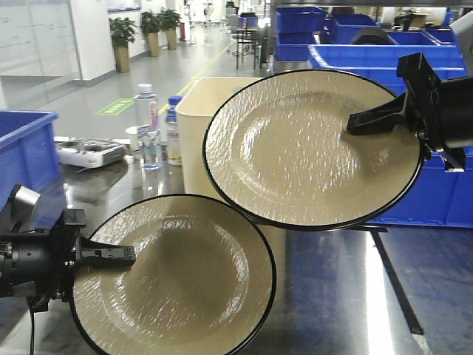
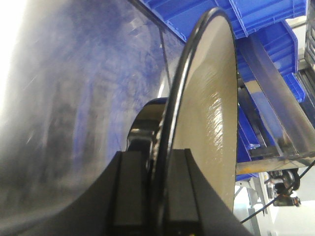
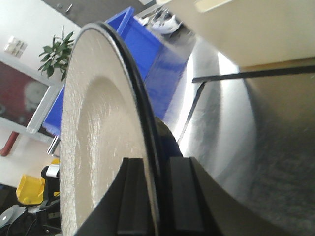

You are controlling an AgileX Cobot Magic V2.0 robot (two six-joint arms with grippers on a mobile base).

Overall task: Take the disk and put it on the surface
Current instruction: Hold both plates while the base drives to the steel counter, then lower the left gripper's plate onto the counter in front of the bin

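Two round, beige, grainy-textured disks with thin black rims. The left gripper (image 1: 111,255) pinches the rim of the lower disk (image 1: 185,285) at lower left. The right gripper (image 1: 373,118) pinches the upper disk (image 1: 295,148) at upper right. Both disks are over the glossy grey surface (image 1: 332,296).

My left gripper (image 1: 111,255) sits low at the left edge, its arm reaching in level from that side, fingers pinched on the rim of the low disk (image 1: 185,288). My right gripper (image 1: 373,118) is held higher, coming in from the right, pinched on the high disk (image 1: 295,148). Both wrist views show one finger on each face.
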